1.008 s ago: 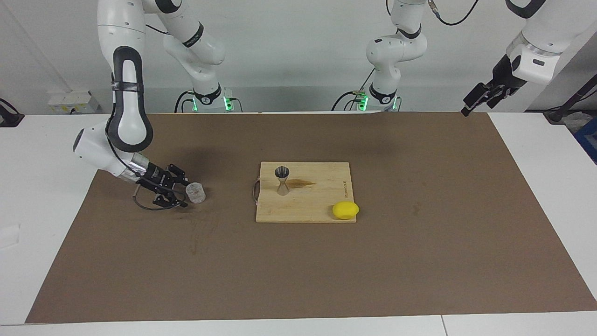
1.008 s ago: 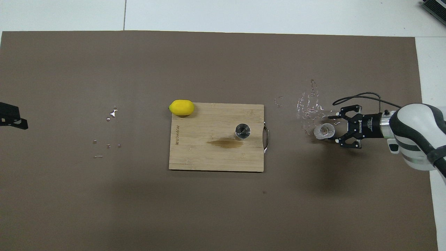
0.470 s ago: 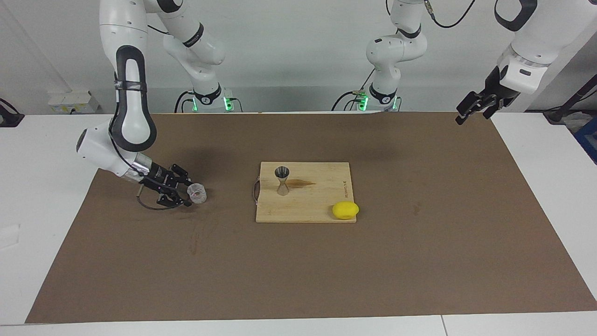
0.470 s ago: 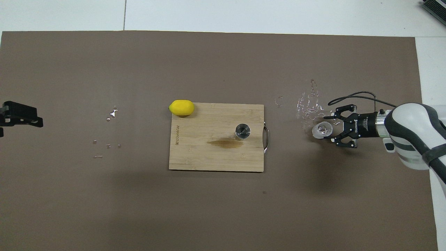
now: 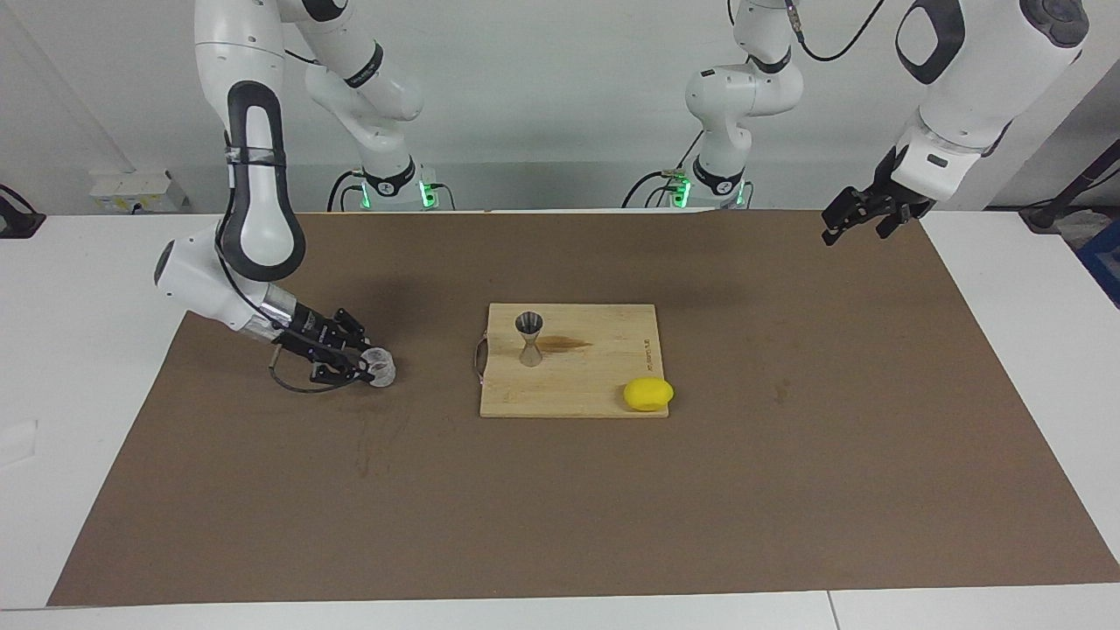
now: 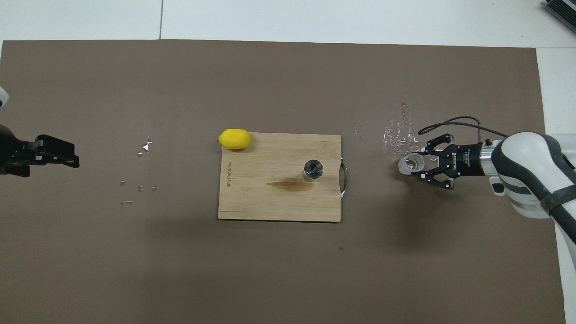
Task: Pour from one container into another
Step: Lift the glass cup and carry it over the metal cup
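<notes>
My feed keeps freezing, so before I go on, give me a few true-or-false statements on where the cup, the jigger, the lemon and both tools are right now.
1. The right tool is closed on the clear cup. True.
2. The jigger lies tipped over on the brown mat. False: it stands upright on the wooden board.
3. The lemon sits at a corner of the board, on the edge farther from the robots. True.
4. The cup is over the jigger, pouring. False: it is low over the mat, off the board, toward the right arm's end of the table.
5. The left tool holds the lemon. False: it is open and empty, up over the mat's edge at the left arm's end.
</notes>
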### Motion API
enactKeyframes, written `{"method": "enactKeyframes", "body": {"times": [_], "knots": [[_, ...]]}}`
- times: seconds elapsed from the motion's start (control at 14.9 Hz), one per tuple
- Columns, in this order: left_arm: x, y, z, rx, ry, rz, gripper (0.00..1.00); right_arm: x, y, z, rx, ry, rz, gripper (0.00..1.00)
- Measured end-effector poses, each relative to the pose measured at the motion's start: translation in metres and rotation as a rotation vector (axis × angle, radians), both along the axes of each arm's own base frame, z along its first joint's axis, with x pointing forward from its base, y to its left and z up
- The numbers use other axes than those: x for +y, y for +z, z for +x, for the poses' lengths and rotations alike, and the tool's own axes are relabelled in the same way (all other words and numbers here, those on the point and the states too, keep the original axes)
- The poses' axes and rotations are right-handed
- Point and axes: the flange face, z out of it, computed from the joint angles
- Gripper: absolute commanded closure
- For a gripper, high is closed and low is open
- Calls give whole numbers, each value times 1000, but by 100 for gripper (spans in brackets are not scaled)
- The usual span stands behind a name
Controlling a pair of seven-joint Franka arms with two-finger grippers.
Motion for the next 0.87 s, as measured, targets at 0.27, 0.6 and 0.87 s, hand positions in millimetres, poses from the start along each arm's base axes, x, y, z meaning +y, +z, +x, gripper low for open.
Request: {"method": "enactKeyframes", "body": {"times": [0.27,0.6,0.87], "knots": [[8,1,-3,14,13,1,0,24,30,12,-21,-5,-7,100],[12,-7,-2,6,19,3,0,117,92,35,-23,66,-65,100],[11,-8,0,-2,14,3,0,191,132,41,-10,155,-210,100]]}}
